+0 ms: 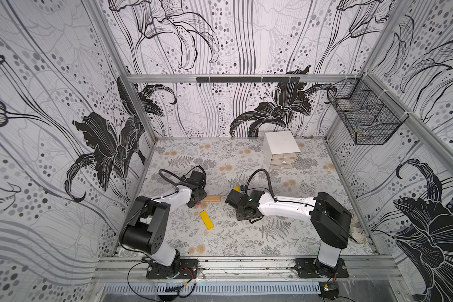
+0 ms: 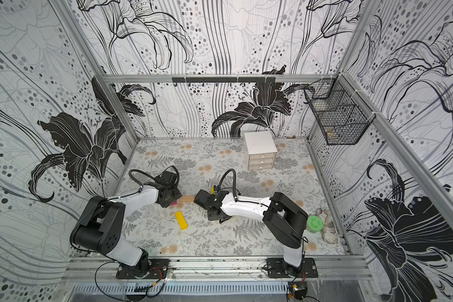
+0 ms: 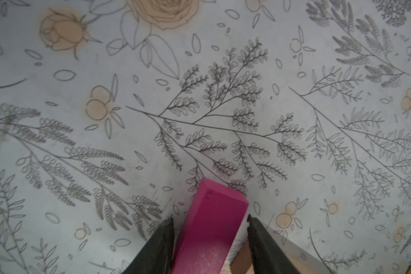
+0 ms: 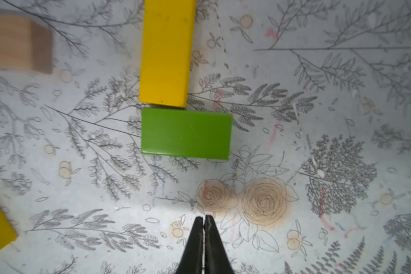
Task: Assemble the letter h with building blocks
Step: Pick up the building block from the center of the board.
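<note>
The table has a pale covering printed with grey ferns and peach roses, and in the right wrist view some faint coloured marks show on it. The walls around it carry black-and-white lily wallpaper, set in an aluminium frame, and a wire basket hangs on the right wall. A white drawer unit stands near the far edge. A round green container and a crumpled cloth lie by the right edge. Near the middle of the table one yellow block lies with its short end against the long side of the green block, which lies across it. The right gripper hangs near the green block, its fingers pressed together and holding nothing. The tan block lies between the two grippers. The left gripper has its fingers about half apart on both sides of the magenta block. A gap shows at one finger, so the block is not clamped. The second yellow block lies alone, slanted, nearer the front edge.
</note>
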